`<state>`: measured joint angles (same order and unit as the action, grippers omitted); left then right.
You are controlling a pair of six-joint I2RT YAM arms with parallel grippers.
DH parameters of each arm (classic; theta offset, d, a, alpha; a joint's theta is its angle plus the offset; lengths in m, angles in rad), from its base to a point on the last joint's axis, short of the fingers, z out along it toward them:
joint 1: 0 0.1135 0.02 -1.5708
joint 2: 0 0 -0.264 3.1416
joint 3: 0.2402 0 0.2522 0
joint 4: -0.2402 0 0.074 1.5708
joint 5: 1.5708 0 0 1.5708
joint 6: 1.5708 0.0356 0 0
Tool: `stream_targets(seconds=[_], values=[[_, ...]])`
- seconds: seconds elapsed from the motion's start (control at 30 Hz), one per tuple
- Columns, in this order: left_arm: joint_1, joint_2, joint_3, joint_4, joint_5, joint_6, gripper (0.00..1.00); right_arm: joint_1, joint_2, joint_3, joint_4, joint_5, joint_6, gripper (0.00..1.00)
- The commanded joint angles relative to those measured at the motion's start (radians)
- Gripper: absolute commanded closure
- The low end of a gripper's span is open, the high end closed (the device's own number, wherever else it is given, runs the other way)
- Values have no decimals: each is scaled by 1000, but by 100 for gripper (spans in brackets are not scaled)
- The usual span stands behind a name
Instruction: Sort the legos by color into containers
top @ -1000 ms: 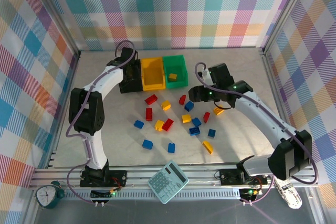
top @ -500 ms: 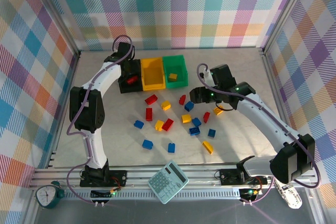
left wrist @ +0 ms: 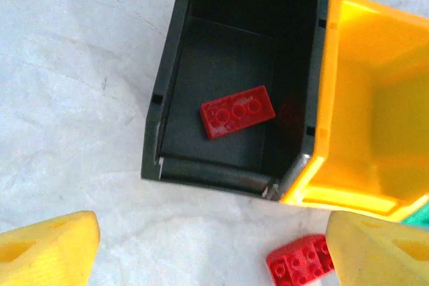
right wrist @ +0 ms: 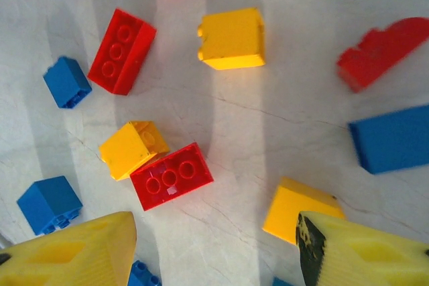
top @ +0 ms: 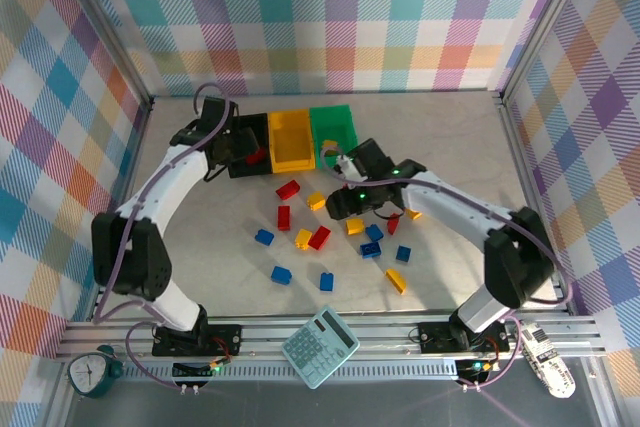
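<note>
1. Three bins stand touching in a row toward the far edge of the desk (top: pixel 450 127): the black bin (left wrist: pixel 164 78) nearest the left edge, the yellow bin (top: pixel 290 142) in the middle, and the green bin (top: pixel 335 125) on the right.
2. One red lego (left wrist: pixel 238 111) lies flat, studs down, on the floor of the black bin.
3. The left hand (left wrist: pixel 211 226) hangs over the near end of the black bin, its yellow fingers (left wrist: pixel 50 249) spread wide with nothing between them.
4. Another red lego (left wrist: pixel 300 261) sits on the desk just in front of the yellow bin.
5. Loose red, blue and yellow legos lie scattered across the middle of the desk.
6. The right hand (right wrist: pixel 214 226) is above this scatter, fingers (right wrist: pixel 362 246) apart and gripping nothing.
7. Under it, a red eight-stud brick (right wrist: pixel 171 175) touches a small yellow brick (right wrist: pixel 133 149).
8. A yellow brick (right wrist: pixel 298 209) lies just beside the right finger.
9. Farther out are a yellow brick (right wrist: pixel 231 38), a red brick (right wrist: pixel 122 50) and two small blue bricks (right wrist: pixel 67 82).
10. A teal calculator (top: pixel 320 345) lies at the near edge.
</note>
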<state>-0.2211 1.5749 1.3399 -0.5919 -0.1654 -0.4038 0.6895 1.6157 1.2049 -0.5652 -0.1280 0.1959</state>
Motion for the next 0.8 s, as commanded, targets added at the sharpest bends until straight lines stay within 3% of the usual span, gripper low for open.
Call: stream_targets(seconds=[0.0, 0.4, 0.77], values=[[-30, -75, -45, -81, 17, -21, 12, 18, 67, 73, 46, 12, -44, 35], [-69, -291, -122, -169, 63, 9, 9, 44, 338, 247, 67, 66, -81, 29], [-73, -311, -117, -228, 46, 33, 9, 50, 452, 333, 56, 92, -88, 28]])
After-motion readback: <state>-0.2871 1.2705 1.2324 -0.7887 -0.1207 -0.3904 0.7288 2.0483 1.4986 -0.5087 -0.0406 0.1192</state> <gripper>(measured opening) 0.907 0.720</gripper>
